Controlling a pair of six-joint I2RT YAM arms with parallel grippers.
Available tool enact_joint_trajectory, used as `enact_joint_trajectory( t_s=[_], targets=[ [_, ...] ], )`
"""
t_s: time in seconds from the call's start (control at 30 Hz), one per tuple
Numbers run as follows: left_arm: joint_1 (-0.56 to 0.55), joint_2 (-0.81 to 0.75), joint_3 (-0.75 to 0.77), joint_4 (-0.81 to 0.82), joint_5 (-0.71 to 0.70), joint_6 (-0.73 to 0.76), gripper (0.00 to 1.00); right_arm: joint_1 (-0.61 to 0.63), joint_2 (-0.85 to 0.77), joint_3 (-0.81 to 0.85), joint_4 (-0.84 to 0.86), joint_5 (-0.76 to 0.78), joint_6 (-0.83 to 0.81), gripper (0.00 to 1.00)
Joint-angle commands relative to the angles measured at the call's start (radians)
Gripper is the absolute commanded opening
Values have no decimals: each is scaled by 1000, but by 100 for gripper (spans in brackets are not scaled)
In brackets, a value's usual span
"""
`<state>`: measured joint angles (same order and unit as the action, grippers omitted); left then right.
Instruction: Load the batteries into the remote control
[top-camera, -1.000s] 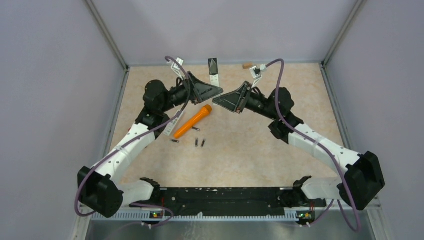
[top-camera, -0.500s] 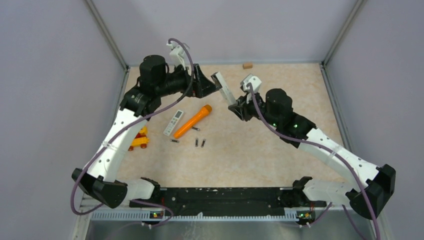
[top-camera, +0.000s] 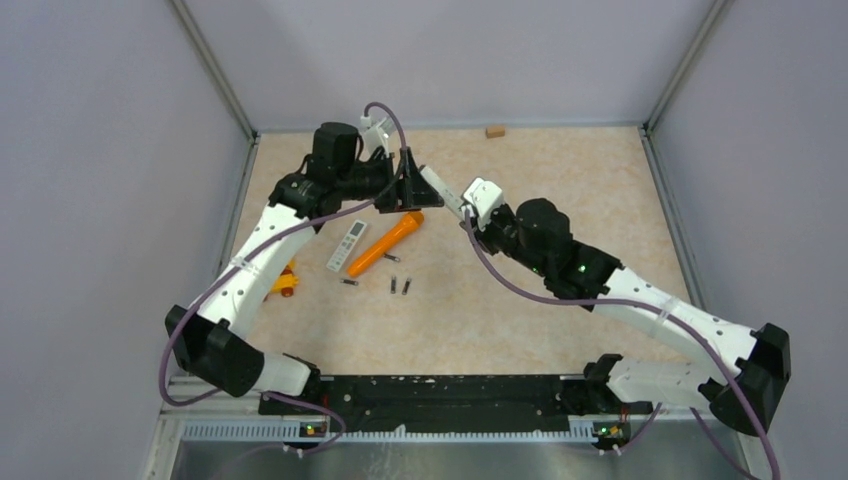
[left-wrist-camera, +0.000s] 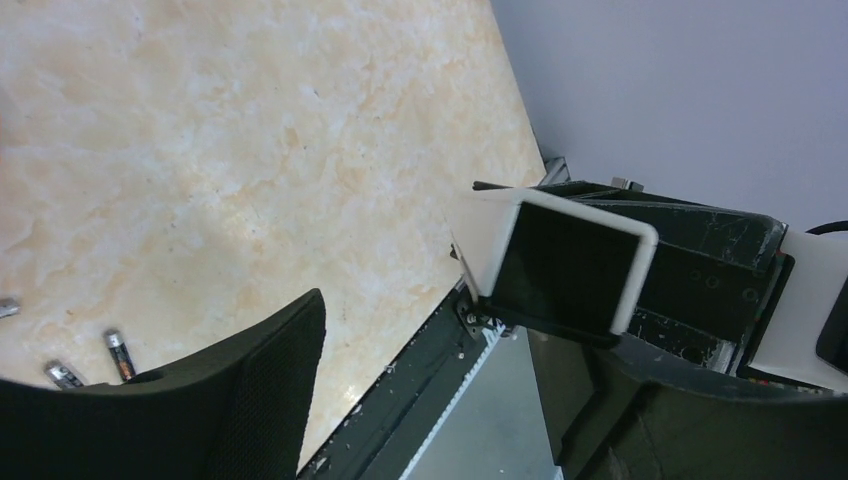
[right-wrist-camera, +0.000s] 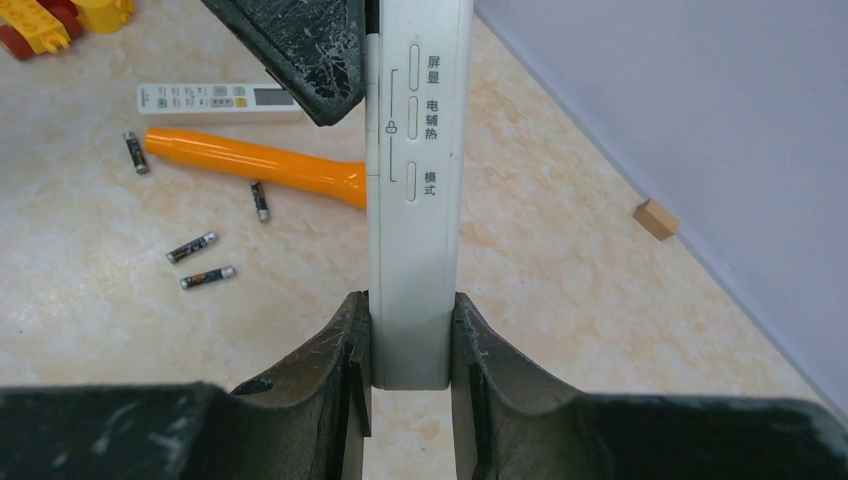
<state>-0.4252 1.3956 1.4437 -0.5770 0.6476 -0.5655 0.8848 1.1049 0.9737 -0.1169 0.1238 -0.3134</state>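
The long white remote control (top-camera: 445, 190) has come away from the back wall toward the middle of the surface, and now slants instead of standing upright. The right pincer (right-wrist-camera: 408, 310) has swung right with it. The left pincer (top-camera: 410, 186) has come down beside its far end, uncovering a yellow-and-red toy block (top-camera: 286, 282).

The bench (top-camera: 535, 285) has a pale beige top with a marbled, stone-like pattern, softly and evenly lit. Plain lilac-grey walls (top-camera: 450, 50) close it in at the back and on both sides, with slim metal posts (top-camera: 213, 70) running up the two far corners. Along the near edge lies a black rail (top-camera: 450, 392), and below it is a strip of bare grey metal (top-camera: 450, 462).
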Motion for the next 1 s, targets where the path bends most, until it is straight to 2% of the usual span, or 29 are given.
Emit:
enact_joint_trajectory(
  t_s=[0.0, 0.13, 0.37, 0.47, 0.53, 0.67, 0.9, 0.97],
  targets=[
    [2, -59, -42, 132, 50, -105, 74, 13, -60, -16, 96, 7, -22, 0],
    [3, -77, -71, 207, 61, -146, 71, 13, -75, -24, 98, -21, -9, 0],
    [5, -95, -82, 290, 124, -157, 83, 13, -75, -10, 63, -46, 11, 0],
    [5, -103, -82, 295, 128, -144, 85, 13, -71, 0, 46, -47, 16, 0],
    [6, -105, -82, 295, 117, -138, 80, 12, -73, -1, 45, -63, 17, 0],
    [6, -92, -69, 295, 115, -135, 66, 13, -78, 1, 39, -85, 17, 0],
    [6, -79, -68, 301, 142, -135, 50, 12, -72, 14, 21, -102, 22, 0],
    [6, -81, -70, 300, 149, -135, 48, 13, -69, 20, 16, -102, 29, 0]
  ],
)
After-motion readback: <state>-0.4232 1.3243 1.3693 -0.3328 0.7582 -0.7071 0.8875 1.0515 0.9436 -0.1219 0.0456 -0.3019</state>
